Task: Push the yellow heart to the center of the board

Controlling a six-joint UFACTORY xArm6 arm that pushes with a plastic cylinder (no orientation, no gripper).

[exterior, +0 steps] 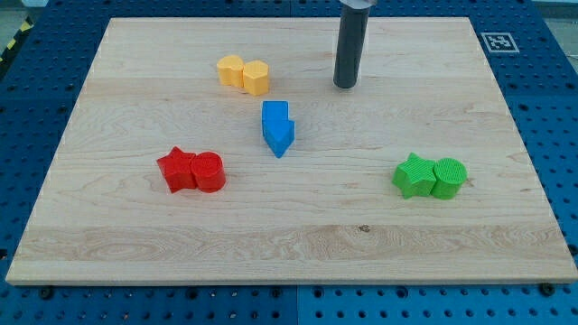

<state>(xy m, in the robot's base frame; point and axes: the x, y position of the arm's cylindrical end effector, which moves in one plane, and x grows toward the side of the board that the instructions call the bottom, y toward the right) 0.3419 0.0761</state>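
Note:
The yellow heart point(231, 69) lies at the upper left of the wooden board point(289, 226), touching a yellow hexagon point(256, 78) on its right. My tip point(346, 86) rests on the board at the upper middle. It is well to the right of the yellow pair and touches no block. The rod rises straight up out of the view's top.
A blue cube and a blue triangle lie touching near the board's middle, below the yellow pair. A red star point(178, 169) touches a red cylinder point(209, 171) at the left. A green star point(414, 176) touches a green cylinder point(449, 177) at the right.

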